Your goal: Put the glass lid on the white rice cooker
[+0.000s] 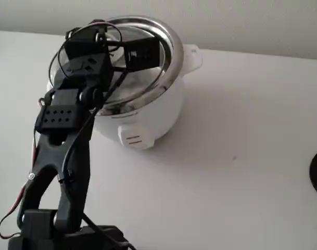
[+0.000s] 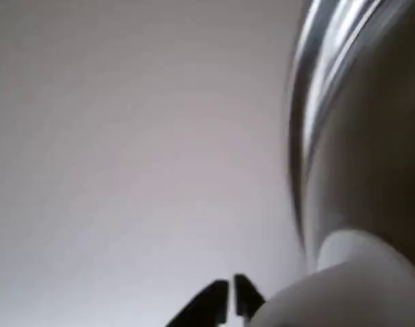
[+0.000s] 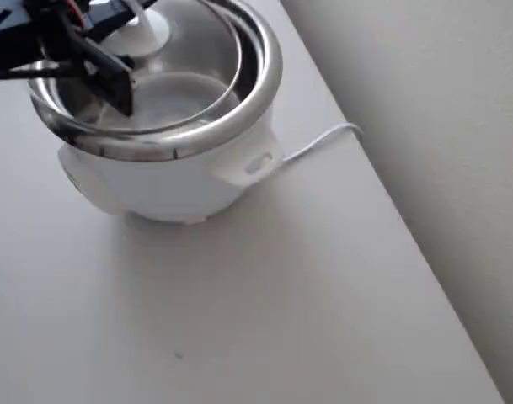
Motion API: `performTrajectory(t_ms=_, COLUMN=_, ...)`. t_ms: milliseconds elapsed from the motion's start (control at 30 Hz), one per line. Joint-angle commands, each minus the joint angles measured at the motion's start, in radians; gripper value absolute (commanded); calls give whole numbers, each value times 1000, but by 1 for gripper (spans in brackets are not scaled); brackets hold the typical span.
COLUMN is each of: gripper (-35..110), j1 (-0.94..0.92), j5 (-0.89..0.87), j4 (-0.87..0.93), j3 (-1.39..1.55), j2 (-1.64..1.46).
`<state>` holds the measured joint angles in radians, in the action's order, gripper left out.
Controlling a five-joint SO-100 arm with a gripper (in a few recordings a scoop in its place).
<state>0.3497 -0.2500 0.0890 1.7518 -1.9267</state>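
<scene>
Round clear glass lid (image 1: 114,60) with thin metal rim and white centre knob (image 3: 144,34) hangs tilted over the mouth of the small round white rice cooker (image 1: 148,112), under the black gripper (image 3: 125,21). The gripper looks clamped on the knob. Glass likely stiff, slick, breakable; knob is the only sensible hold, steel pot rim (image 3: 239,105) hard and shiny.

My arm (image 1: 62,156) is matte black plastic, built of blocky segments. One flat plate (image 1: 56,117) bears rows of small holes. A black cable (image 1: 77,151) and thin red wires (image 1: 12,211) trail along it.
</scene>
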Motion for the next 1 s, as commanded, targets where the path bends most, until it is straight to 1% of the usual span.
performTrajectory(t_ms=0, gripper=0, j1=23, j5=-2, j4=-103, j3=-176, j2=-3)
performTrajectory(t_ms=167, gripper=0, j1=3, j5=3, j4=-137, j3=-176, j2=44)
performTrajectory(t_ms=400, gripper=0, j1=-21, j5=64, j4=-187, j3=-170, j2=109)
performTrajectory(t_ms=567, gripper=0, j1=-26, j5=138, j4=-178, j3=-140, j2=120)
performTrajectory(t_ms=700, gripper=0, j1=-23, j5=179, j4=-112, j3=-138, j2=117)
performTrajectory(t_ms=867, gripper=1, j1=-14, j5=209, j4=-84, j3=-118, j2=117)
performTrajectory(t_ms=967, gripper=18, j1=5, j5=209, j4=-67, j3=-112, j2=124)
